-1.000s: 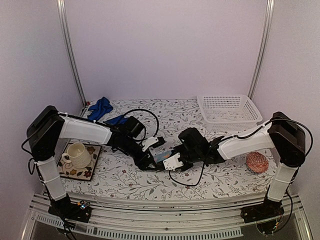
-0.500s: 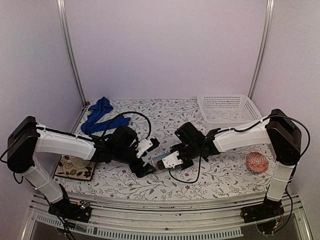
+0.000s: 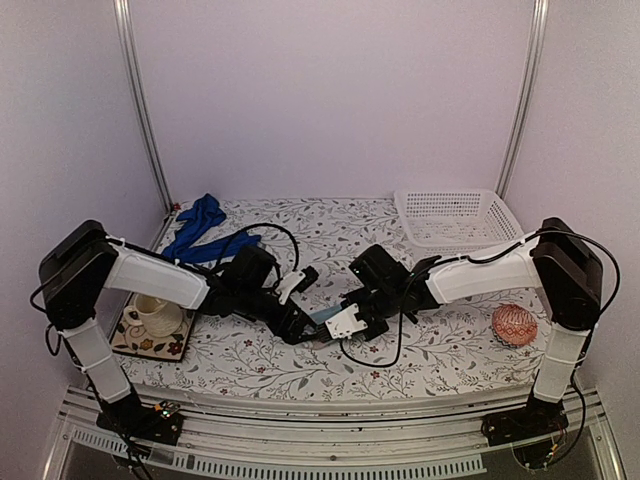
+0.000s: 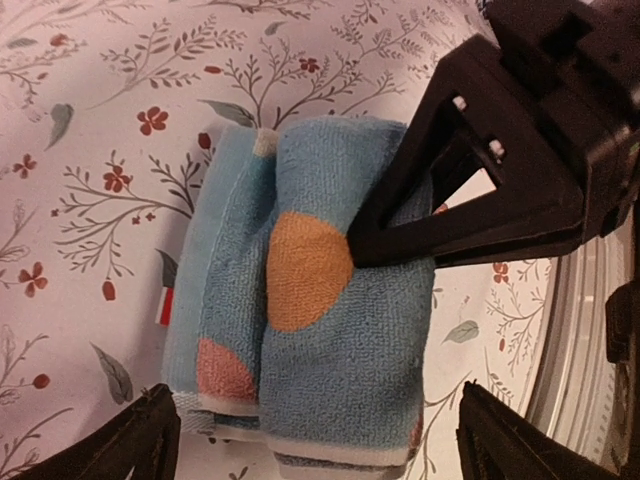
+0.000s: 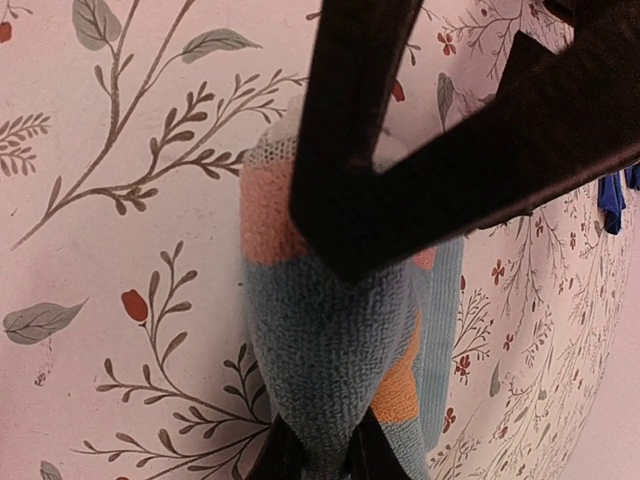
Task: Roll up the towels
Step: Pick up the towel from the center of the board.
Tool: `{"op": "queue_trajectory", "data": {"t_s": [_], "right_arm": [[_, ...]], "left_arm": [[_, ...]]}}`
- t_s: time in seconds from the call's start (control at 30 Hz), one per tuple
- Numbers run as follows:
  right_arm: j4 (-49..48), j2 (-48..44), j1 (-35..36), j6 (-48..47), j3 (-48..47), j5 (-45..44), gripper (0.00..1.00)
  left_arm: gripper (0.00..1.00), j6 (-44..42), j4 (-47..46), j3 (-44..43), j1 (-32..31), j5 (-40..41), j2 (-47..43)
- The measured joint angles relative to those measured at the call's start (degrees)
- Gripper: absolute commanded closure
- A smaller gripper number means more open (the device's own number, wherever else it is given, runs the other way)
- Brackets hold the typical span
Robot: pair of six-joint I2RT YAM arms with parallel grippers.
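The light-blue towel [image 4: 330,340] lies on the table [image 3: 430,350] at centre front, between the two arms. It is folded over itself into a thick, loose bundle, with an orange dot on top and a paler layer showing along one side.

The right fingers [image 5: 278,455] are narrow and pinched on one end of the bundle, so the terry bulges up between them in the right wrist view. In the left wrist view one of them reaches across the top of the bundle, its tip at the orange dot. The left fingers [image 4: 150,440] are spread wide, one on each side of the bundle's other end, and hold nothing (whether their tips touch the cloth I cannot tell).

The royal-blue towel [image 3: 197,224] lies crumpled and unrolled near the back left corner, its front end close beside the left arm.

The cloth looks light, soft and limp. It will probably not keep a shape by itself, and the layers are likely to spring open once the pinch lets go. The terry pile should give the fingers good purchase, so slipping seems a small worry, and nothing here is fragile.

The safest hold is probably across all the layers at an end of the bundle, since a pinch on the top layer alone would likely peel it off. The long towel will probably need spreading flat first, taken by a corner or a short edge.
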State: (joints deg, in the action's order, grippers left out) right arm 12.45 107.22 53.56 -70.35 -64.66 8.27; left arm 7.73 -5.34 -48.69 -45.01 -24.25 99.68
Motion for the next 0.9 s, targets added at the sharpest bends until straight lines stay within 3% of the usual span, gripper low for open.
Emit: {"op": "queue_trajectory", "data": {"t_s": [0.27,0.67,0.9], "right_arm": [[0.46,0.0,-0.24,-1.84,-0.02,0.59,0.92],[8.61,0.0,-1.64,-3.41,-3.26,5.97,0.92],[14.82,0.13,-1.99,-3.89,-6.12,8.15,0.92]], "left_arm": [[0.03,1.03,-0.2,-2.47,0.96,-7.56,3.96],[0.03,-0.07,2.21,-4.63,1.01,-3.58,5.16],[0.03,-0.09,2.14,-4.9,1.01,-6.21,5.86]]}}
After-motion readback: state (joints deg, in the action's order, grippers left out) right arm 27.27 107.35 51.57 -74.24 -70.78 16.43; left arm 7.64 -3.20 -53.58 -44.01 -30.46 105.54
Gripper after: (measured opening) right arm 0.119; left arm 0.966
